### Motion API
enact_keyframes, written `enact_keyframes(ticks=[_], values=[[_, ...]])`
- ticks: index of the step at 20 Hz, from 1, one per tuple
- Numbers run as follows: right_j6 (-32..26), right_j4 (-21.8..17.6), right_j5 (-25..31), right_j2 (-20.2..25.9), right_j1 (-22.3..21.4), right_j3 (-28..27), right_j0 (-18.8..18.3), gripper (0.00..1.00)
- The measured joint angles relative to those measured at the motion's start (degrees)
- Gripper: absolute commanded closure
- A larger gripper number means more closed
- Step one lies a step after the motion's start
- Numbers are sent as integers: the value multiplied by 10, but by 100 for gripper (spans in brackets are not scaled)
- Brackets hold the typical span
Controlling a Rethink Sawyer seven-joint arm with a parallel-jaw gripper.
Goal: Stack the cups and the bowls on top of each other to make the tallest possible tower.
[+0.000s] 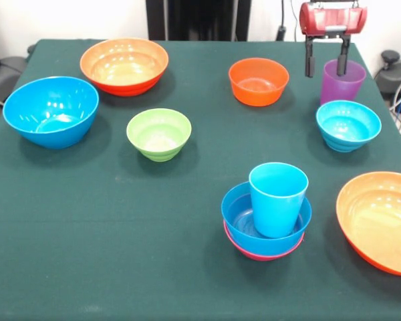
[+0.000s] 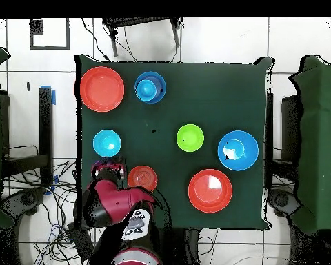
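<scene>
Two fingers of the gripper [image 1: 327,65] are hanging spread apart over the purple cup [image 1: 341,81], one outside its rim, one at or inside it; nothing is being grasped. Your tower [image 1: 266,221] is standing well apart: the light blue cup [image 1: 277,198] in a blue bowl on the pink bowl [image 1: 262,253]. You are risking a thin grip on the rim, I think; the smooth wall could be slipping, or the cup tipping toward the cyan bowl [image 1: 348,124] just beside it.
</scene>
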Motion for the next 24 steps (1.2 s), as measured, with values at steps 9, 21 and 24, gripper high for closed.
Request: enact_keyframes(ticks=[9, 21, 24], values=[[0, 0, 0, -6, 21, 8, 12, 0], [0, 1, -11, -15, 81, 17, 48, 0], [2, 2, -24, -22, 94, 21, 66, 0]])
